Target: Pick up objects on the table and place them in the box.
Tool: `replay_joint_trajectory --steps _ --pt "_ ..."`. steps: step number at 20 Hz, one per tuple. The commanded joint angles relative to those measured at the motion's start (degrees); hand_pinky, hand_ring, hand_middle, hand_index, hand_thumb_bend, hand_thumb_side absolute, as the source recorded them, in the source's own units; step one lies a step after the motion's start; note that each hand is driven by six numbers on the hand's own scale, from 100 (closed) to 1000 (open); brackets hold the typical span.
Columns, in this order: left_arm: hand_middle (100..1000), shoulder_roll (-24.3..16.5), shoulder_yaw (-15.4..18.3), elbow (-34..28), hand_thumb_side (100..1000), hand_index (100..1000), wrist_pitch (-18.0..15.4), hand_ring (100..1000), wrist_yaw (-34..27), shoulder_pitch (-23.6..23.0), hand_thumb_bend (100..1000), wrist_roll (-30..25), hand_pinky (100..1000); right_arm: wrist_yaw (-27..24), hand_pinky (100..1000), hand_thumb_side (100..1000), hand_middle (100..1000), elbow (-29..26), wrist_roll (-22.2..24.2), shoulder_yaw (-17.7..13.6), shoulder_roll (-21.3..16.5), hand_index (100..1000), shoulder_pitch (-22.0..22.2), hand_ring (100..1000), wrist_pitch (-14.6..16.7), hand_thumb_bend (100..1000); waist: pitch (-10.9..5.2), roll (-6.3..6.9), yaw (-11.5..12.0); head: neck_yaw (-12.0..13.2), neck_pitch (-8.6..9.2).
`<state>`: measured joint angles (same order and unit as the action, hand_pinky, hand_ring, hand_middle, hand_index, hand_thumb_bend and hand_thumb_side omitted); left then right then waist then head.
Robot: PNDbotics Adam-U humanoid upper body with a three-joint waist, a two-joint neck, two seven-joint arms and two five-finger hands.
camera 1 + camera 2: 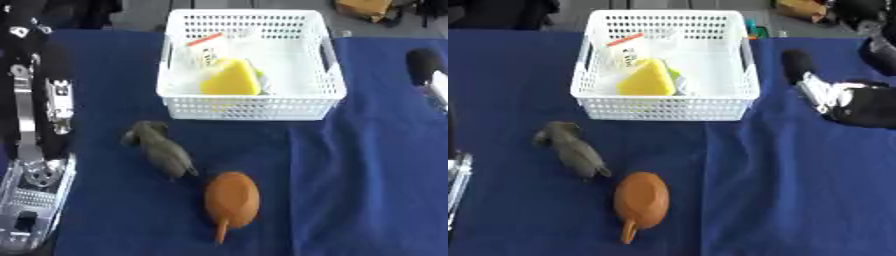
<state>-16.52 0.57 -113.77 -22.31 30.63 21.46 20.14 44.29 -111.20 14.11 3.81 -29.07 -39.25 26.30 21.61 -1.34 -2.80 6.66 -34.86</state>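
Your right hand (pixel 846 102) sits at the right edge, level with the basket and above the cloth; only its back and 1 dark finger-like end show, so you cannot tell whether the fingers are spread or curled. It holds nothing that can be seen. Your left arm (pixel 39 150) runs down the left edge, and the hand itself shows in the left eye view.

The white basket (pixel 325 95) stands at the far middle of the blue cloth (pixel 376 190), serving as the box. Inside it lie a yellow wedge (pixel 232 78) and a clear packet with a red-and-white label (pixel 206 50), both pushed toward its left half, which leaves the right half free for more.

2 things are left on the cloth, both nearer to you than the basket and left of centre: a grey-green animal-like figure (pixel 162 150) and, just beside its near end, a brown rounded object with a thin stem (pixel 232 200). Whether they touch is unclear. Both lie well apart from your right hand, down and across the cloth, and closer to your left arm, so the left side looks the shorter reach.
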Motion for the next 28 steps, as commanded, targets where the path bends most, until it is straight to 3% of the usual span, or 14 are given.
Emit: replay_joint_trajectory --steps 1,8,15,21,22,28 --pt "1000 -0.5 0.3 -0.8 977 989 0.1 955 -0.3 0.0 100 -0.3 842 -0.7 820 916 910 0.9 3.5 2.2 -2.9 1000 -3.0 874 2.0 170 -1.61 -0.02 0.0 0.1 1.24" --pt "1000 -0.3 0.2 -0.8 976 986 0.2 952 -0.3 -0.3 100 -0.4 839 -1.0 814 921 944 3.9 10.0 7.2 -3.3 1000 -8.8 885 6.5 128 -1.91 -0.15 0.1 -0.3 1.53" --pt "1000 -0.3 0.3 -0.8 973 981 0.5 950 -0.4 -0.6 100 -0.6 837 -0.1 811 902 942 7.4 15.1 11.4 0.3 1000 -13.6 894 10.1 139 -2.10 -0.22 -0.2 -1.3 2.02" --pt "1000 -0.4 0.4 -0.8 965 976 0.7 948 -0.4 -0.8 100 -0.5 833 1.1 816 815 964 9.5 19.2 14.2 3.3 1000 -15.4 916 12.8 227 -2.10 -0.39 -0.3 -1.5 2.44" --pt "1000 -0.4 0.4 -0.8 966 975 0.8 947 -0.4 -0.9 100 -0.5 832 1.0 803 768 974 9.8 20.2 14.6 3.6 1000 -15.6 909 13.5 259 -2.10 -0.42 -0.3 -1.5 2.44" --pt "1000 -0.6 0.3 -0.8 963 975 0.8 946 -0.4 -1.0 100 -0.6 832 -0.5 786 701 972 11.7 25.1 15.9 4.8 1000 -15.9 883 16.5 322 -2.20 -0.52 -0.3 -1.6 2.22"
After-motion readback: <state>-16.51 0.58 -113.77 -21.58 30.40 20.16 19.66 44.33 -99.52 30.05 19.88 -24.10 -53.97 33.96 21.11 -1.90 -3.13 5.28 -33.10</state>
